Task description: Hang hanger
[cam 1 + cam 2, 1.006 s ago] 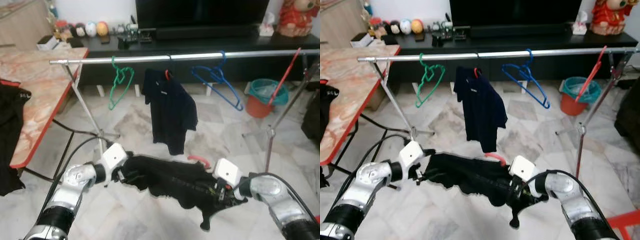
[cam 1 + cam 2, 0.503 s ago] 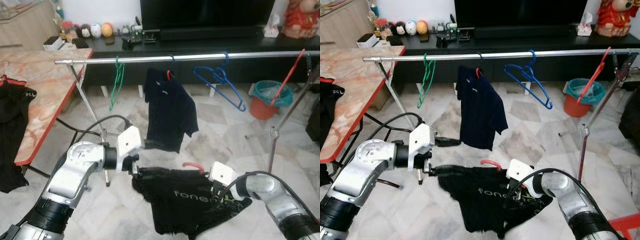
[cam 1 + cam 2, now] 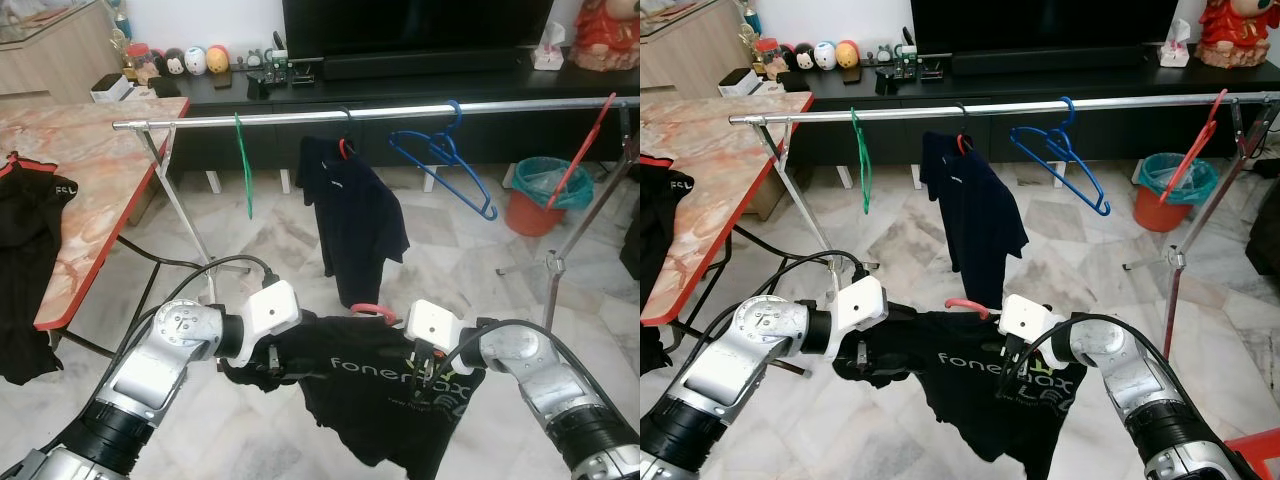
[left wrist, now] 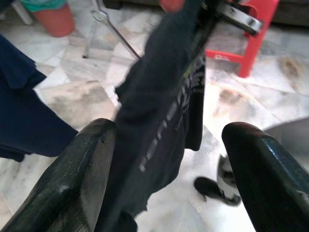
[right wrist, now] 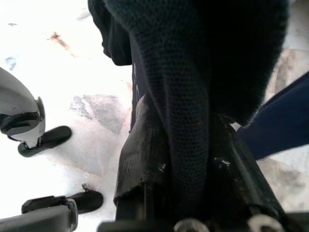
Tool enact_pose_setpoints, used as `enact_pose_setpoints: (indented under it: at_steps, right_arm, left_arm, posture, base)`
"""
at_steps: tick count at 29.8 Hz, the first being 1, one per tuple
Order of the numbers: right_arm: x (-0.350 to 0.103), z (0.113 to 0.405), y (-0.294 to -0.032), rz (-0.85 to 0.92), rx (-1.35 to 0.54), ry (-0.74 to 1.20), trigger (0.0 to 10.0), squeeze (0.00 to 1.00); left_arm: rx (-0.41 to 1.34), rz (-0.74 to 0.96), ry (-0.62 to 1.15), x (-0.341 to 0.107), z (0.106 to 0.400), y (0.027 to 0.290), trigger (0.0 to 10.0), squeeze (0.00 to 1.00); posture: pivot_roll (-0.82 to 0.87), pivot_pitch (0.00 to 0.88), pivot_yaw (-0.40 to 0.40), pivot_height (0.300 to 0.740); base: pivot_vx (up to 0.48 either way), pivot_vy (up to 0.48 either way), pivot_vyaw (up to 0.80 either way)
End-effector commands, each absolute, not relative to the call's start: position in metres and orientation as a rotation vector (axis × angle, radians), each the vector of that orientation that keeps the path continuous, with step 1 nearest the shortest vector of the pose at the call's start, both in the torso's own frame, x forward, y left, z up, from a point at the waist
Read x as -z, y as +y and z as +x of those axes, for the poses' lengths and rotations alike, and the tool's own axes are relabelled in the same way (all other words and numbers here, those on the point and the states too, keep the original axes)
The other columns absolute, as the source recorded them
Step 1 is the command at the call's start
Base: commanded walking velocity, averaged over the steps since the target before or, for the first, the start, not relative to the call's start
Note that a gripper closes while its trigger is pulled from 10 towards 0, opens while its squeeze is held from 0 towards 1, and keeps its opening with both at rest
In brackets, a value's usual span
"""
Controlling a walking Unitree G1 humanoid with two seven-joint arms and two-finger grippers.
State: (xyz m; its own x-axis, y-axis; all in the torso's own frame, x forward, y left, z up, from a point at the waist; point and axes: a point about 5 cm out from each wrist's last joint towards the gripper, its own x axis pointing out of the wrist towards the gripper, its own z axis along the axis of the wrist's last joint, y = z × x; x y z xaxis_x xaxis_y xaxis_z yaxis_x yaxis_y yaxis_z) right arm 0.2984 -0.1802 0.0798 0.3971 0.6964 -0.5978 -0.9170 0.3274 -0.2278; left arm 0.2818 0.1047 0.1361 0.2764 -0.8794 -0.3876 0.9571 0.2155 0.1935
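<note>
Two grippers are holding a limp black shirt below the rail: right gripper fingers are pinching it, left gripper fingers are gaping beside it; I am favouring its stiff red hanger hook.

Red hanger carrying a black printed shirt, spread roughly level low at 6 o'clock; silver clothes rail runs across at 12 o'clock.

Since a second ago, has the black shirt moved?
Yes. The black shirt now hangs spread out between both grippers, raised nearer the rail.
</note>
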Motion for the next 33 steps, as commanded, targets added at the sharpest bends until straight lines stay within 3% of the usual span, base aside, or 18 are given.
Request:
enact_pose_setpoints:
  at_steps: [1,20,21,22,23,33]
  right_arm:
    - [-0.090,0.301,-0.168,-0.586,-1.136,0.367,10.0,0.00]
    - [-0.100,0.300,-0.155,-0.574,-1.194,0.326,10.0,0.00]
    - [-0.100,0.300,-0.155,-0.573,-1.194,0.324,10.0,0.00]
    - [-0.100,0.300,-0.155,-0.573,-1.194,0.324,10.0,0.00]
    - [-0.101,0.300,-0.155,-0.574,-1.194,0.324,10.0,0.00]
    - [-0.102,0.303,-0.155,-0.570,-1.163,0.306,10.0,0.00]
  left_arm:
    - [1.243,0.475,0.234,-0.134,0.286,0.108,10.0,0.00]
    - [1.256,0.459,0.256,-0.126,0.283,0.092,10.0,0.00]
    - [1.258,0.449,0.255,-0.127,0.283,0.091,7.3,0.00]
    - [1.258,0.449,0.255,-0.127,0.283,0.091,7.3,0.00]
    - [1.260,0.446,0.255,-0.127,0.283,0.091,0.0,0.00]
    - [1.269,0.482,0.268,-0.126,0.283,0.094,0.0,0.00]
  posture:
    - [-0.07,0.000,0.077,0.740]
    - [-0.07,0.002,0.073,0.740]
    - [-0.07,0.002,0.073,0.740]
    - [-0.07,0.002,0.073,0.740]
    - [-0.07,0.003,0.073,0.740]
    - [-0.07,0.001,0.073,0.740]
  base:
    - [0.000,0.000,0.00]
    - [0.000,0.000,0.00]
    - [0.000,0.000,0.00]
    - [0.000,0.000,0.00]
    - [0.000,0.000,0.00]
    - [0.000,0.000,0.00]
